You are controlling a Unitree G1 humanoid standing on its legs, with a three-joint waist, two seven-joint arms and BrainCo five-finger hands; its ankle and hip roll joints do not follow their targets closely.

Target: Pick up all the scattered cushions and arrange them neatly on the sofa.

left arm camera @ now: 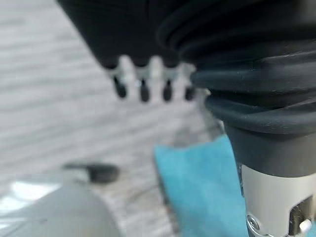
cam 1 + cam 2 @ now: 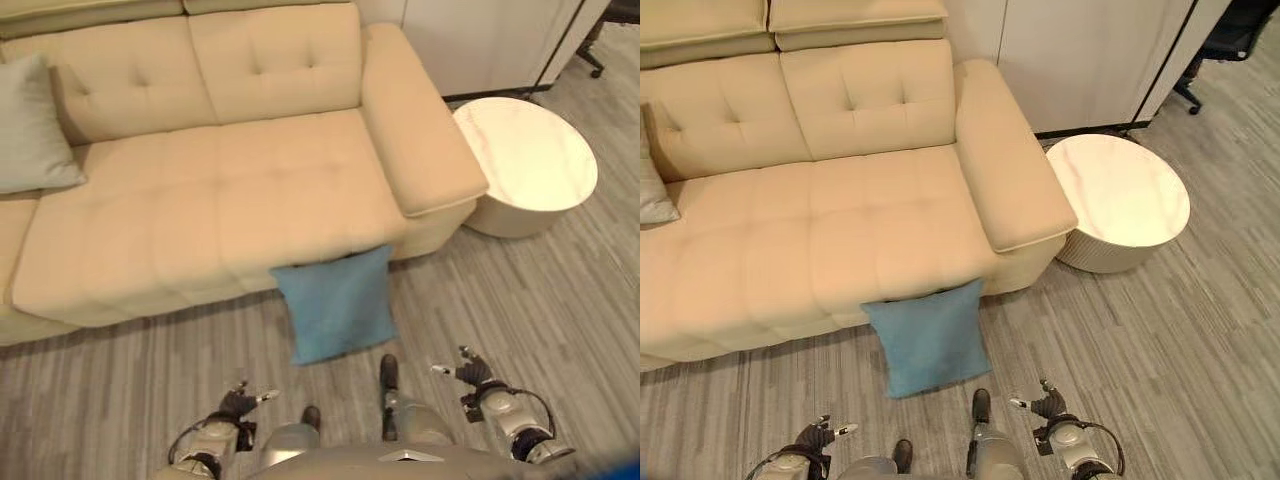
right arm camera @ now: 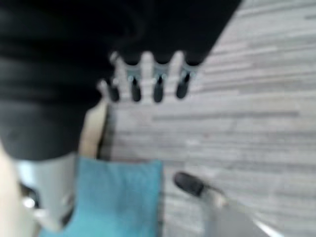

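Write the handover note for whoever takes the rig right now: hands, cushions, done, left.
Left hand: open, empty, low in front of the body.
Right hand: open, empty, low on the right side.
Blue cushion: on the floor, leaning against the front of the sofa near its right armrest, just ahead of both hands.
Grey cushion: already on the sofa at its left end, propped against the backrest.
Done: grey cushion looks placed.
Left: pick up the blue cushion and set it on the seat; straighten both if needed.
A round white side table stands by the armrest; keep clear of it.
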